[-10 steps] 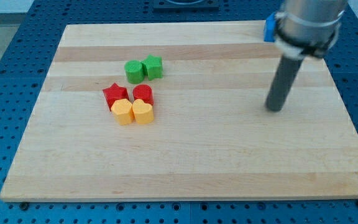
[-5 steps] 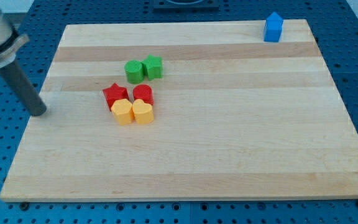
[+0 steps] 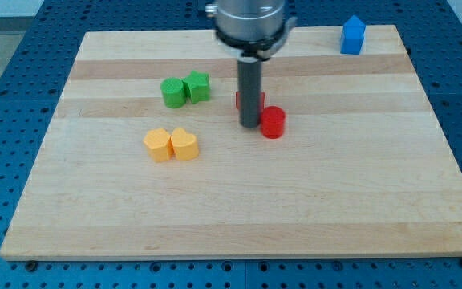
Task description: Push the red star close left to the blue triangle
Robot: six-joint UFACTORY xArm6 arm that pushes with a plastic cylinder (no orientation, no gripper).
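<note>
Standing mid-board, dark rod; my tip (image 3: 249, 125) just left of red cylinder (image 3: 273, 122), in front of red star (image 3: 239, 99). Star mostly hidden behind rod, orientation and long axis unreadable. Blue triangle (image 3: 353, 34) at board's top right corner, well apart from star. Pale wooden board (image 3: 311, 201), striped grain. Blocks matte. No pincer: plain rod end.

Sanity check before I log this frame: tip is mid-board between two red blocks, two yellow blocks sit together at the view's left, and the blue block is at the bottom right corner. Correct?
Not quite. The camera view shows the blue block at the board's top right corner, not the bottom right. The rest holds: my tip stands mid-board with one red block at its right and another red block partly hidden behind the rod, and the two yellow blocks sit together at the left.
</note>
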